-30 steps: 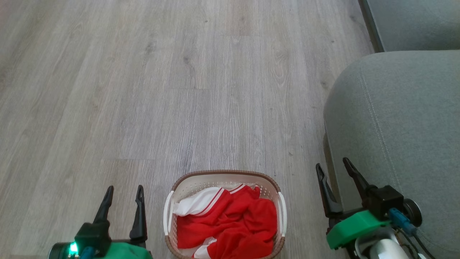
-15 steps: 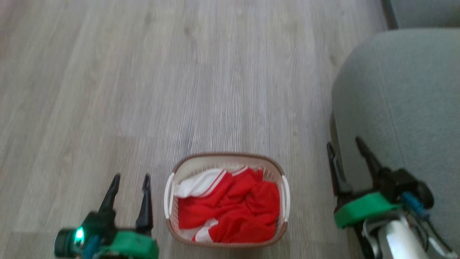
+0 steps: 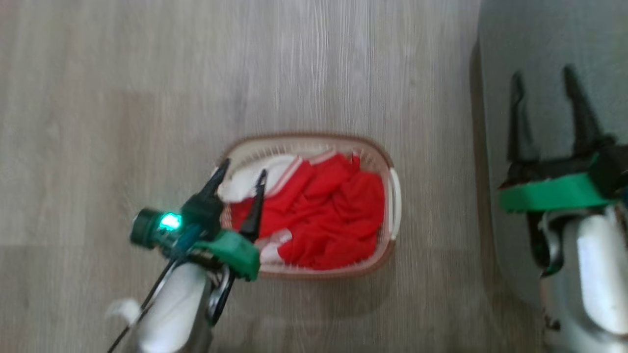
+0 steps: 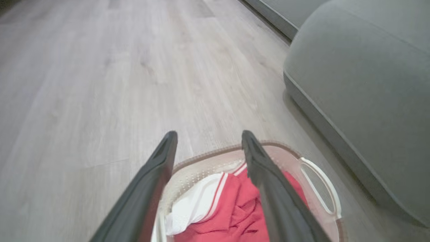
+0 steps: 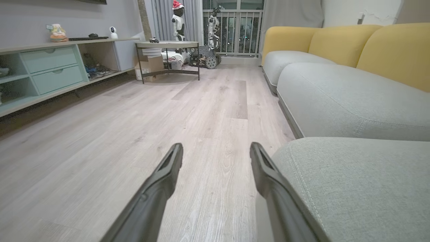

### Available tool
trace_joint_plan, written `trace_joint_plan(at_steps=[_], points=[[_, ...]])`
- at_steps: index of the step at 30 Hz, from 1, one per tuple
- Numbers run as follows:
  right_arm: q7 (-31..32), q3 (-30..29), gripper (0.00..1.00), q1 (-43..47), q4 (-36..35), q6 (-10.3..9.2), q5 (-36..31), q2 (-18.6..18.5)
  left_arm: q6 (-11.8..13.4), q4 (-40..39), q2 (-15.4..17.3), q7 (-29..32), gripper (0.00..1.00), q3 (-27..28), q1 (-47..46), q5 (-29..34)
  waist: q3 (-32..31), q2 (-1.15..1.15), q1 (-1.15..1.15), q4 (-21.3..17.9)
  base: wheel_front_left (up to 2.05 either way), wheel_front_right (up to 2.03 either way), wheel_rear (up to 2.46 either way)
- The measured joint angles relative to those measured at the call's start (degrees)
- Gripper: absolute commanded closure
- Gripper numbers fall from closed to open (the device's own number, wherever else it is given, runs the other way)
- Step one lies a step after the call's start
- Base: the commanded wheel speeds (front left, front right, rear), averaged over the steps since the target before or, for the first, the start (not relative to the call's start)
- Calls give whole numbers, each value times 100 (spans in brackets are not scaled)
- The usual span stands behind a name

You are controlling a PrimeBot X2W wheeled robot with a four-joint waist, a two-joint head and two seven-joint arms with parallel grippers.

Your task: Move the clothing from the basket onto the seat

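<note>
The white basket [image 3: 395,196] with a brown rim stands on the wooden floor, and crumpled red-and-white clothing [image 3: 328,215] lies inside it. My left gripper [image 3: 244,170] hangs open over the basket's left end, above the white panel of the clothing, with nothing between its fingers. In the left wrist view the basket [image 4: 320,188] and the clothing [image 4: 231,208] lie just below that gripper [image 4: 206,136]. The grey-green seat [image 3: 539,44] lies to the right. My right gripper [image 3: 542,78] is open over the seat's near edge, and its wrist view shows the gripper [image 5: 216,148] beside the seat [image 5: 352,181].
Wooden floor [image 3: 122,98] surrounds the basket. The right wrist view shows more grey sofa cushions with yellow backs [image 5: 336,43], a low cabinet [image 5: 50,67] along the left wall and a round table [image 5: 166,45] far off.
The head camera has tilted down, so the picture has shifted. My left gripper has moved right, from the floor beside the basket to over its left end. Both grippers stay open.
</note>
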Motion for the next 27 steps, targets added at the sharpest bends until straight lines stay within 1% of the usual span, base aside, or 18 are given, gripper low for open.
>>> trace_joint_plan(at_steps=[4, 12, 16, 19, 20, 27], points=[[-1, -133, 0, -300, -267, 0, -23, -11, -88, 845, -12, 1, 0, -481, -627, -3, 563, 0, 0, -78, 0, 0, 0], [-18, -144, 0, -687, -610, 0, -64, -24, -435, 2317, -21, 1, 0, -1606, -1604, -302, 1526, 0, 0, -263, 0, 0, 0], [-18, -113, 0, -823, -679, 0, -63, -32, -533, 2833, -23, 1, 0, -2027, -1933, -530, 1887, 0, 0, -369, 0, 0, 0], [-18, -71, 0, -926, -724, 0, -52, -33, -543, 3138, -24, 1, 0, -2267, -2139, -711, 2090, 0, -1, -458, 0, 0, 0], [-18, -53, 0, -977, -759, 0, -42, -33, -587, 3328, -23, 1, 0, -2438, -2253, -802, 2199, 0, -1, -523, 0, 0, 0], [-19, 45, 0, -1099, -839, 0, 47, -34, -590, 3830, -23, 167, 0, -2861, -2564, -1180, 2468, 0, -1, -744, 0, 0, 0]])
